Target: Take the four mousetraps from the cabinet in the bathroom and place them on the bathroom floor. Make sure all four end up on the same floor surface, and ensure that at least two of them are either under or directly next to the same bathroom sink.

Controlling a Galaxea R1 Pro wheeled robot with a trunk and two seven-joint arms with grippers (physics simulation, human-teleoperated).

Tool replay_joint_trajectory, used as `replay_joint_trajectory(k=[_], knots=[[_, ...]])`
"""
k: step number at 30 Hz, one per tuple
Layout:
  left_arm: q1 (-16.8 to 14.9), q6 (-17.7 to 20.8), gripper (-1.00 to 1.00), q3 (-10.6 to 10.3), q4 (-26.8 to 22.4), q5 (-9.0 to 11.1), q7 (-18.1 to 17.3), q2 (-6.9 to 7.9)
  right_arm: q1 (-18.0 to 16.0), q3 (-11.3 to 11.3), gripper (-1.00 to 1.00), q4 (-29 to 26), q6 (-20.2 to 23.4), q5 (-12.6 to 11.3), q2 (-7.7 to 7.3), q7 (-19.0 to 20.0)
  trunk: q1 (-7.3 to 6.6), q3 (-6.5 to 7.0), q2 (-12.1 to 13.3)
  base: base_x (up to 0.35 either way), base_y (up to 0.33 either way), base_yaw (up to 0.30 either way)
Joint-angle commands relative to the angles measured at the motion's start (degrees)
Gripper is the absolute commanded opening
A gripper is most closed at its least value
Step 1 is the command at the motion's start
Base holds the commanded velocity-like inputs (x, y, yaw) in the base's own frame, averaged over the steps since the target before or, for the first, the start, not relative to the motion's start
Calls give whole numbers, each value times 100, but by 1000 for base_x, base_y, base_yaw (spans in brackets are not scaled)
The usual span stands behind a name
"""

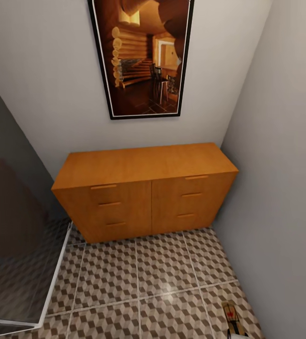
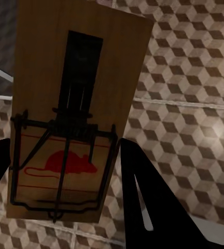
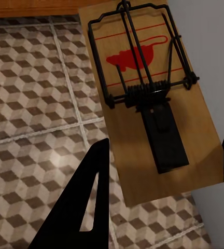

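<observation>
Ahead of me the floor [image 1: 162,278] runs up to the cabinet [image 1: 143,193], which stands against the wall with every drawer closed. Above it I see a framed picture [image 1: 141,56]. My left gripper [image 2: 60,171] has its jaws clamped on a trap [image 2: 75,109]. My right gripper [image 3: 164,155] is clamped on another trap [image 3: 148,98], above the tiles beside the wall.

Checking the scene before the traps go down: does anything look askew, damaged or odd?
Nothing stands out. The cabinet has every drawer shut, and each gripper holds a mousetrap, left and right, above the tiled floor.
</observation>
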Motion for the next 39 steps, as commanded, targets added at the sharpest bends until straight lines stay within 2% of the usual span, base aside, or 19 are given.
replay_joint_trajectory(k=[1, 39], knots=[[-4, -3, -100, -28, 8, -57, 86, -3, -4, 48, -100, 4, -13, -29, -2, -37, 3, 1, -9, 0, 0, 0], [-4, -3, -100, -28, 8, -57, 86, -3, -4, 48, -100, 4, -11, -21, -10, -37, 3, 357, -9, 0, 0, 0]])
